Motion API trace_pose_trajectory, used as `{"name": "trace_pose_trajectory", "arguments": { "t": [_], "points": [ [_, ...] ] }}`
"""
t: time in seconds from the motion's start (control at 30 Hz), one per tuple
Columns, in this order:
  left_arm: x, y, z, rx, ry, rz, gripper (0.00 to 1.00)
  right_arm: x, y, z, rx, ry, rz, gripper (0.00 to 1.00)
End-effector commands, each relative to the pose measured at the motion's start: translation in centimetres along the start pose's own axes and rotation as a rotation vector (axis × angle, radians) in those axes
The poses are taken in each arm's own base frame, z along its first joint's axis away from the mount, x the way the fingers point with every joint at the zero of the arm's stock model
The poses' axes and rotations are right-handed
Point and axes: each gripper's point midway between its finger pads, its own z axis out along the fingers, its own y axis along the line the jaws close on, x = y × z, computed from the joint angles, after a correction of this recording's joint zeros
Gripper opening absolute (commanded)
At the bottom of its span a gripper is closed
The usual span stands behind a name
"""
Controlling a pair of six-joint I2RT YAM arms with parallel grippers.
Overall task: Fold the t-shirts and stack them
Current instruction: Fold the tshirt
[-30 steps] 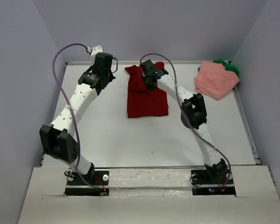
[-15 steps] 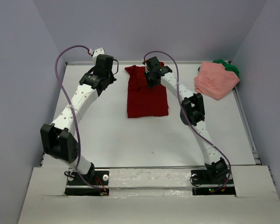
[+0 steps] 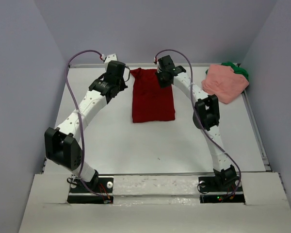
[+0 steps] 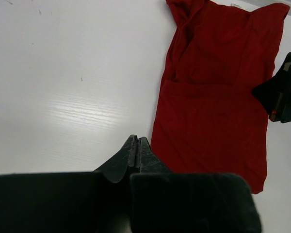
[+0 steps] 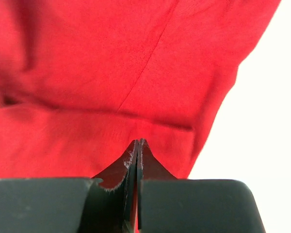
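A dark red t-shirt [image 3: 153, 99] lies lengthwise at the back middle of the table, its upper part spread toward the far edge. My right gripper [image 3: 164, 79] is at that shirt's upper right edge. Its jaws are shut [image 5: 137, 141], a sliver of red cloth shows between them, and the dark red t-shirt [image 5: 136, 63] fills that view. My left gripper [image 3: 117, 86] hangs just left of the shirt, shut and empty [image 4: 137, 139] over bare table, with the dark red t-shirt [image 4: 218, 97] to its right. A salmon pink t-shirt [image 3: 225, 83] lies bunched on a green t-shirt [image 3: 238, 69] in the back right corner.
The table's raised back rim [image 3: 136, 64] runs just behind both grippers. Grey walls [image 3: 19, 73] close in the left, back and right sides. Purple cables [image 3: 75, 58] loop over both arms.
Both grippers have moved slightly right, the right one also toward the back. The red shirt's upper right part looks about the same as before.
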Motion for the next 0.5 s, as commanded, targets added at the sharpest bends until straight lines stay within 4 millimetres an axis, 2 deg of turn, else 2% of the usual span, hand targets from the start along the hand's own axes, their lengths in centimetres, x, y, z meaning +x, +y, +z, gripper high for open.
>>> {"name": "trace_pose_trajectory", "arguments": {
  "t": [0.0,0.03,0.13,0.17,0.3,0.43,0.47],
  "points": [
    [0.8,-1.3,0.7,0.027,-0.022,-0.025,0.05,-7.8,-1.0,-10.1,0.035,-0.236,0.01,0.0],
    [1.2,-1.8,1.0,0.04,-0.015,-0.025,0.05,-6.5,-1.0,-9.6,0.039,-0.2,0.011,0.0],
    [3.1,-3.6,2.7,0.1,0.037,-0.022,0.0,-4.5,-1.1,-9.0,0.048,-0.148,0.014,0.0],
    [3.4,-4.8,2.9,0.137,0.043,-0.018,0.0,-2.9,-1.3,-8.1,0.06,-0.106,0.011,0.0],
    [6.8,-7.3,6.3,0.203,0.133,0.013,0.0,-0.4,-0.7,-6.2,0.041,-0.045,0.047,0.0],
    [8.4,-8.4,9.2,0.208,0.178,0.061,0.0,0.5,0.3,-5.1,-0.004,-0.027,0.06,0.0],
    [7.4,-9.2,9.5,0.216,0.16,0.06,0.0,0.6,0.4,-4.9,-0.009,-0.027,0.064,0.0]
  ]
}}
